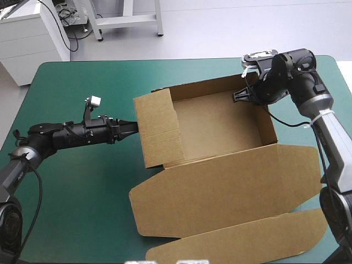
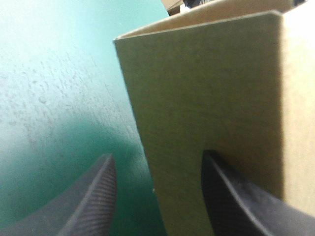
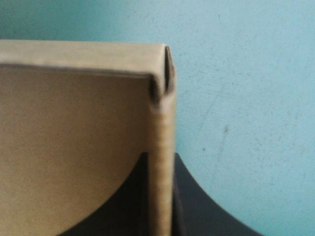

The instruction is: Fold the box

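Observation:
The brown box stands as an open tray in the middle of the table, its walls raised. Its lid lies flat toward the front. My left gripper is raised above the table at the outside of the left wall. In the left wrist view this gripper is open, with the wall's edge between the spread fingers. My right gripper is at the far right corner. In the right wrist view it is shut on the doubled wall, one finger on each side.
The lid's front flap reaches close to the table's front edge. The teal-green cover stretches out left of the box, under my left arm. The right arm reaches over the table's far right corner.

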Controlling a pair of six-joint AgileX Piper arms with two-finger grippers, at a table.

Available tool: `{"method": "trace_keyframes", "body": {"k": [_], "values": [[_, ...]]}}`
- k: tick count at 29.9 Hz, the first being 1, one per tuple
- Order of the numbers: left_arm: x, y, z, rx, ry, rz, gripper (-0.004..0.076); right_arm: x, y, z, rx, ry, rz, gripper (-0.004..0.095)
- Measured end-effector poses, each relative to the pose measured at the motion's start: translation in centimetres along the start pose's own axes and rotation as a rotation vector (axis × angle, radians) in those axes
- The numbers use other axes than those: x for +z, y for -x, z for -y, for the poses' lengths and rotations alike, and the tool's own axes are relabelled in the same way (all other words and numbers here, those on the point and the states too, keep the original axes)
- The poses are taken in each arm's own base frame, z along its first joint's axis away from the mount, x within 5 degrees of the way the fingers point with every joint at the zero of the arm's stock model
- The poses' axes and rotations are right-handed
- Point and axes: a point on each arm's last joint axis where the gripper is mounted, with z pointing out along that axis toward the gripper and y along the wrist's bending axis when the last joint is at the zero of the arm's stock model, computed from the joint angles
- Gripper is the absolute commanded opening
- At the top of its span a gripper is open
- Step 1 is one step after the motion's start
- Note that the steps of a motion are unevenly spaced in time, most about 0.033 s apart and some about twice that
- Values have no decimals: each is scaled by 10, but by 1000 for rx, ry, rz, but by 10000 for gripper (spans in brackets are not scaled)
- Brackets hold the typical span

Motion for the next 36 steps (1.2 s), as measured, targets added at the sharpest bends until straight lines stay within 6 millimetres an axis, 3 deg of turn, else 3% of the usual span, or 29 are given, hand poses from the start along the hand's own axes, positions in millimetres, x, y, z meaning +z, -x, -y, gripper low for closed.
{"method": "trace_keyframes", "body": {"k": [28, 36], "values": [[-2, 7, 37, -7, -83, 68, 407, 4, 0, -1, 11, 8, -9, -20], [15, 14, 55, 8, 77, -54, 406, 4, 0, -1, 24, 9, -10, -16]]}}
